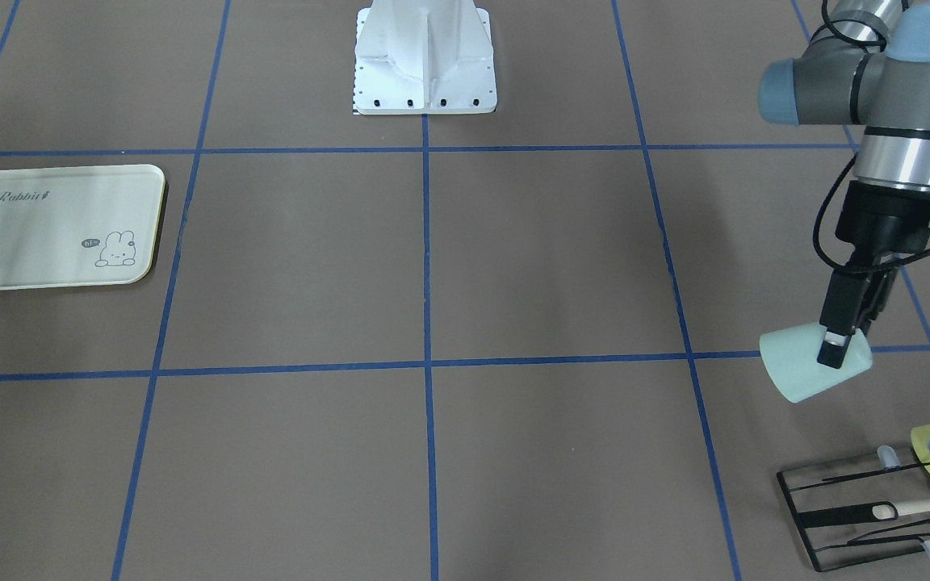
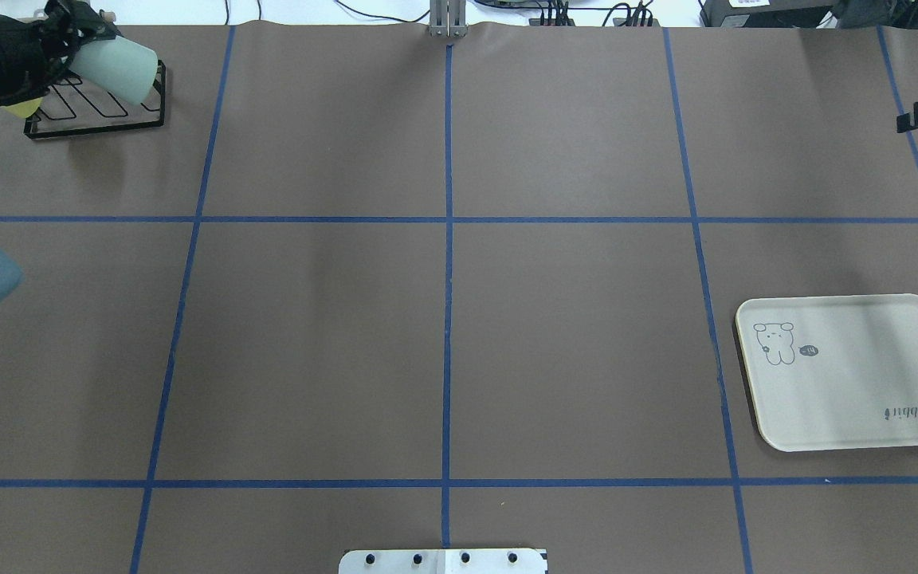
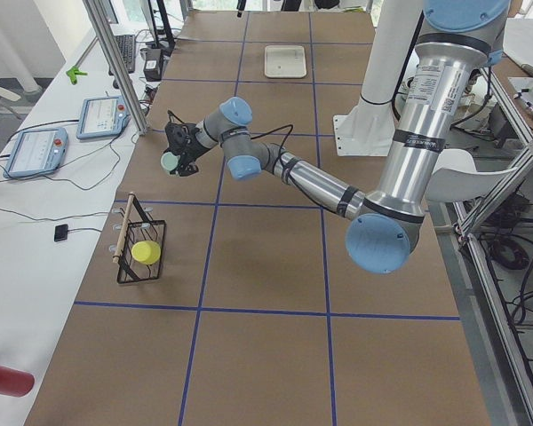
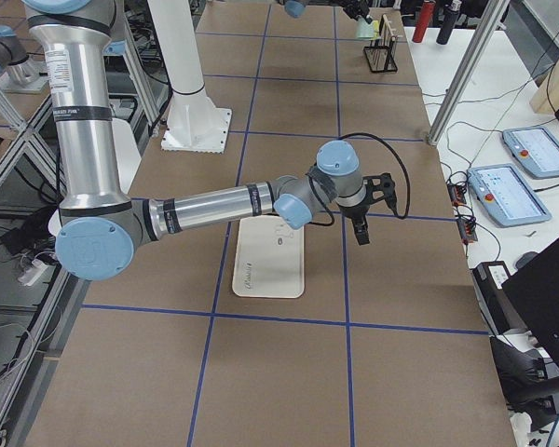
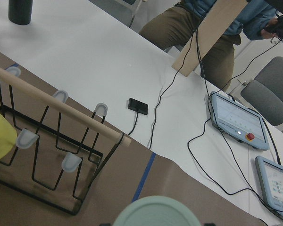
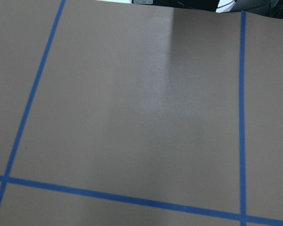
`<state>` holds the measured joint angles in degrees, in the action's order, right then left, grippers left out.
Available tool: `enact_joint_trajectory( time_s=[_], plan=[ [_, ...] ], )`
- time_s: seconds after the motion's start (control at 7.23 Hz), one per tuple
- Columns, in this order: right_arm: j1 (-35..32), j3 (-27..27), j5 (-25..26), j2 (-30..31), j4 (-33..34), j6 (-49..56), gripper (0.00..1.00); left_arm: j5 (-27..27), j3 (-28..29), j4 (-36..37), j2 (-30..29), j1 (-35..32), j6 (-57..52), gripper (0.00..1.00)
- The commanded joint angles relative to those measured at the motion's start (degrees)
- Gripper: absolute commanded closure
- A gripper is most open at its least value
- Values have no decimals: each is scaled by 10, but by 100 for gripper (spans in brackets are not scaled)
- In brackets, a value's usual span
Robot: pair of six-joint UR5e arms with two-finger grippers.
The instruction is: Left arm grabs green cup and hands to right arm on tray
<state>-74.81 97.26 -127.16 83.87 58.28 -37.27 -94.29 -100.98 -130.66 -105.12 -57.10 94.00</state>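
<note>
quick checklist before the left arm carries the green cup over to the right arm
1. Grip: green cup clamped in the left gripper, tilted, off the table: ok.
2. Cup apart from the black wire rack: ok.
3. Way across: nothing lies between cup and tray in the overhead view: ok.
4. Tray bare, ready for the cup: ok.
5. Right gripper hangs beside the tray: ok.
6. Right gripper open to receive: ok.
</note>
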Motion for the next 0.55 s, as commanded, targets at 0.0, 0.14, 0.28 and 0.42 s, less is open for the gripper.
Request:
enact_joint_trajectory(
  time_s=[0.0, 0.14, 0.28, 0.42],
  plan=[
    [57, -2, 4, -42, -94, -185, 1, 1, -21, 1, -4, 43, 84, 90],
    [77, -2, 9, -55, -148, -270, 1, 2, -22, 1, -15, 55, 113, 90],
    [91, 0, 9, -57, -196, -326, 1, 3, -26, 1, -25, 67, 147, 90],
    [111, 1, 10, -60, -241, -377, 1, 3, -35, 1, -39, 86, 188, 90]
  ],
)
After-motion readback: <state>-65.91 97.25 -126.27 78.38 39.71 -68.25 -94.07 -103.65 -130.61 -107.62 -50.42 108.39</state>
